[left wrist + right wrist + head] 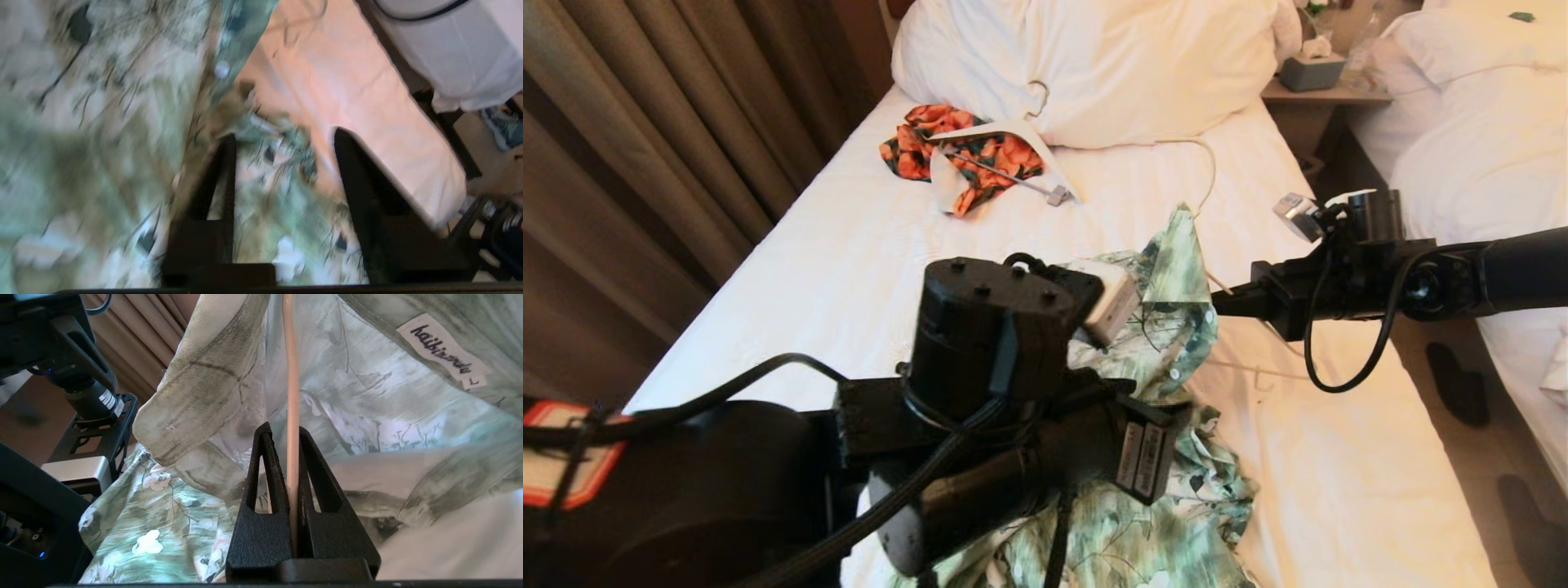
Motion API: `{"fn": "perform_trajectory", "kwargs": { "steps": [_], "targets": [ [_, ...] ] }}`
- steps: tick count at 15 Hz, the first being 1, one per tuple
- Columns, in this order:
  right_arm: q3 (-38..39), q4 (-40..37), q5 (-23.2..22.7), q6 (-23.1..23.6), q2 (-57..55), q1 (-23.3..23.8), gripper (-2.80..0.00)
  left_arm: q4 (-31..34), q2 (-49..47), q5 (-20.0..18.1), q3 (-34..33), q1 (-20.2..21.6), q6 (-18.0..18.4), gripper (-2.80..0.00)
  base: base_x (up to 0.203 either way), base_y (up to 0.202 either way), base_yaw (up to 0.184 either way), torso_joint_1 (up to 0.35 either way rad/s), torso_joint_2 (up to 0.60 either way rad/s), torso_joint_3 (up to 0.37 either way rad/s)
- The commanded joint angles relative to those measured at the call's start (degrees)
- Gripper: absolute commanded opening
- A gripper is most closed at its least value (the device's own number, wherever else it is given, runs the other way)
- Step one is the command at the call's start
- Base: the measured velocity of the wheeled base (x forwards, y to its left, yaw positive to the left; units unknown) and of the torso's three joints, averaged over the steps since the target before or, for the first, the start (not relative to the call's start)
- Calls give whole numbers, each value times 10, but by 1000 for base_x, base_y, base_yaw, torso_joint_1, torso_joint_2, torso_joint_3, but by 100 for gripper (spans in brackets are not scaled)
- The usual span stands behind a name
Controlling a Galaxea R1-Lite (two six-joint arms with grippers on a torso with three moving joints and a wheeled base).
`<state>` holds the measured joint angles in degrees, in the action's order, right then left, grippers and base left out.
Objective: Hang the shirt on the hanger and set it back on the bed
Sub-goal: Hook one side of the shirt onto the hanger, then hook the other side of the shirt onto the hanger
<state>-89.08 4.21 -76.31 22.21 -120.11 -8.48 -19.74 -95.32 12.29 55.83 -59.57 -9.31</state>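
Shirt [1176, 327] fabric, green and white with flowers, lies crumpled on the bed [849, 245] at the lower centre of the head view, one part of it pulled up into a peak near the middle of the frame. From the right edge of that view the right hand [1225, 302] reaches in level to the raised cloth; the right wrist view shows its two black fingers [265, 486] pressed together on the thin cream hanger [292, 396], whose rod runs straight up from between them into the folds of the shirt, beside the collar and a white label [443, 351]. The hanger's long curved hook [1205, 175] shows in the head view as a pale line on the sheet above the peak, toward the pillow [1094, 65]. The left hand [282, 139] is over the shirt, just below and right of the middle of the head view; in the left wrist view its fingers [222, 175] stand partly apart over the shirt's button edge, with cloth showing between them, and I cannot tell whether they have hold of it. A small orange and black garment [964, 151] with a thicker white hanger [1029, 163] lies on the bed at the upper left, just below the pillow.
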Motion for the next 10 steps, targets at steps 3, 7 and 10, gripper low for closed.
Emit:
{"fn": "perform_trajectory", "kwargs": {
  "steps": [3, 7, 10],
  "targets": [
    [4, 11, -4, 1, 8, 1, -280, 11, 71, -15, -47, 66, 14, -280, 0, 0, 0, 0, 0, 0],
    [8, 14, -4, 1, 12, 9, -280, 53, 119, -181, -47, 183, 84, -280, 0, 0, 0, 0, 0, 0],
    [9, 15, -4, 1, 14, 10, -280, 60, 113, -307, -34, 284, 142, -280, 0, 0, 0, 0, 0, 0]
  ]
}}
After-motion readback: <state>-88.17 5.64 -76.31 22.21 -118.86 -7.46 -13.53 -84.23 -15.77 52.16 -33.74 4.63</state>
